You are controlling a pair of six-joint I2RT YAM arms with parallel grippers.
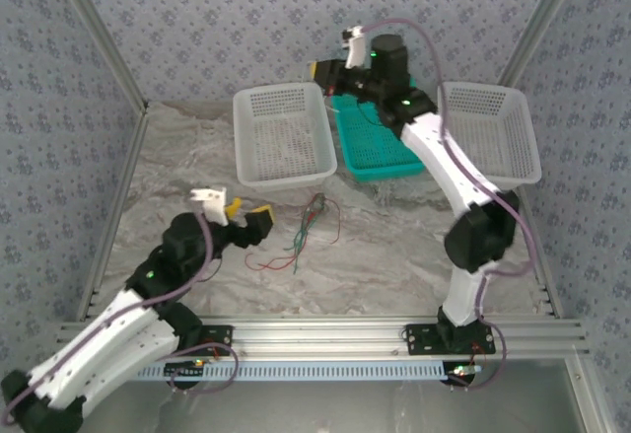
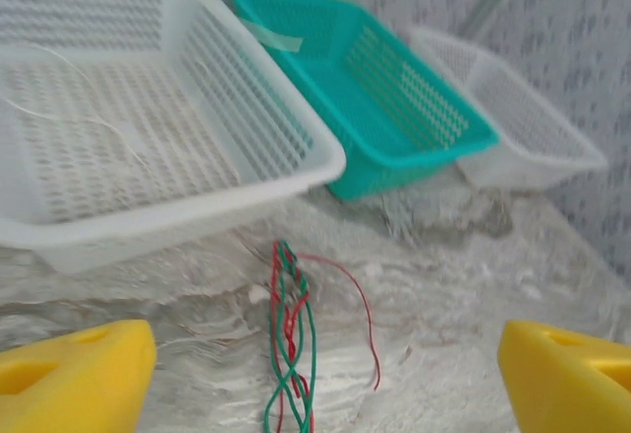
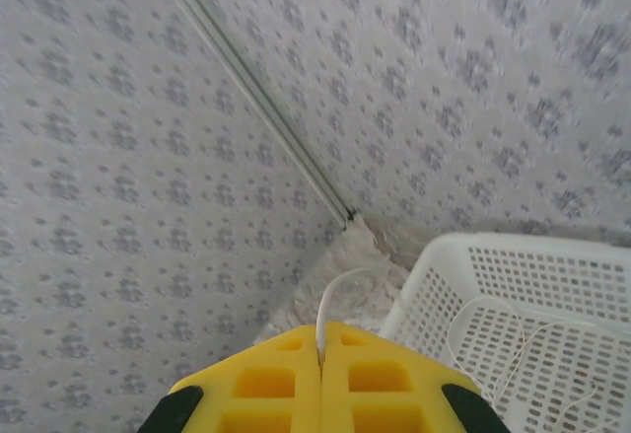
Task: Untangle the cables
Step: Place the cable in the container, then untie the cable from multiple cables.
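Left hand [image 1: 247, 216] moves well above the counter [image 1: 394, 246], its yellow fingers [image 2: 74, 379] spread wide apart and nothing between them. Just to its right lie the red and green cables [image 1: 306, 231], loose on the counter on the near side of the baskets. In the left wrist view they are twisted round one another in a braid, with one red strand looping off to the right.

Far side now: the right hand [image 3: 320, 349] is raised above the gap between the left white basket [image 1: 284, 137] and the teal basket [image 1: 380, 142]. Its fingers are pressed flat together, pinching a whitish cable [image 3: 325, 305] that arcs out from the seam toward the white basket's rim. A thin whitish strand loops across that basket's floor. The second white basket [image 1: 490, 132] sits far right, just beside the teal one.
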